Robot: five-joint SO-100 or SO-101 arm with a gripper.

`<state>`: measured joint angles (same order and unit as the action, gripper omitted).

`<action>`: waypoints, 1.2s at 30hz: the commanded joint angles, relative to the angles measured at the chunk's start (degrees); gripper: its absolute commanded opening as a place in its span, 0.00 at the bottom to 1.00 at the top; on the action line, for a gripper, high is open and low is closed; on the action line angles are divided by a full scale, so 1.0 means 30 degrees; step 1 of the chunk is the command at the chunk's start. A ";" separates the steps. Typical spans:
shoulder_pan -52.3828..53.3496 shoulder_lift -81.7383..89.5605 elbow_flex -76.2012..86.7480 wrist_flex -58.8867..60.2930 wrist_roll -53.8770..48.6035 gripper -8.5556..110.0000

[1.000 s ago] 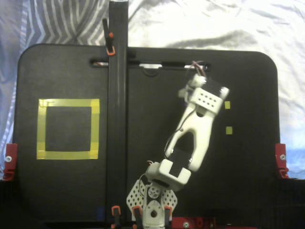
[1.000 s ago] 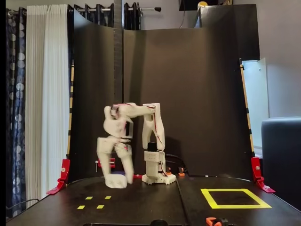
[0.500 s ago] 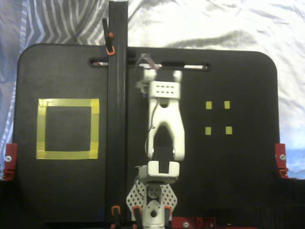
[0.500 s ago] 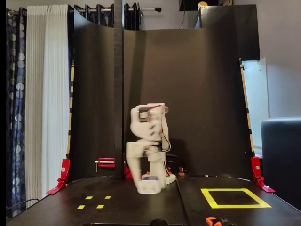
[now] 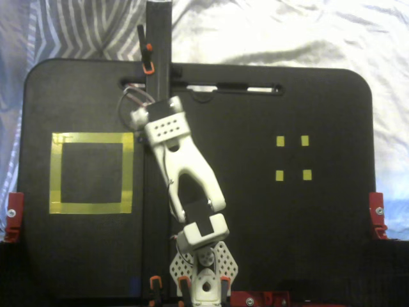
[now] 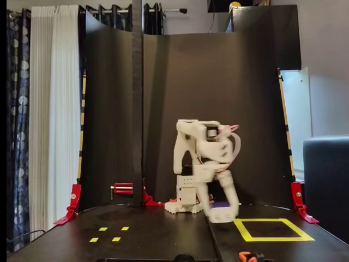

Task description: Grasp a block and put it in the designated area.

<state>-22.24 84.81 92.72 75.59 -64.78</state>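
Yellow tape marks out the big square (image 5: pixel 91 137) on the left of the black board (image 5: pixel 332 243) in the fixed view from above. Nothing lies inside it. Just right of it, the white arm (image 5: pixel 185 173) leans up and leftward from its base, its wrist crossing a black upright post (image 5: pixel 156 57). Far to the right sit four tiny tape marks (image 5: pixel 292 157), with no block on or near them.

In the fixed view from the front, the end effector (image 6: pixel 222 214) hangs low over the board just beside the far-left corner of the square (image 6: pixel 272 238), smeared by motion. A dark bluish patch there is probably the block (image 6: pixel 221 205), carried between the jaws, but the blur is too heavy to tell how wide they stand or whether they truly clamp it.

The block should be light, stiff and smooth-sided, so it could slip or twist in a loose pinch. The best hold is across its flat long faces at mid-body, clear of the prongs.
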 commanded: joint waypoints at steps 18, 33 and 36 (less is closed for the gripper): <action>-0.7617 -0.0908 -0.0059 0.0029 0.6182 0.26; -0.8818 -0.2578 -0.0059 -0.1025 0.6943 0.26; -0.8818 -0.3018 -0.0059 -0.1289 0.6943 0.26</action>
<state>-48.43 75.85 92.72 72.33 -44.21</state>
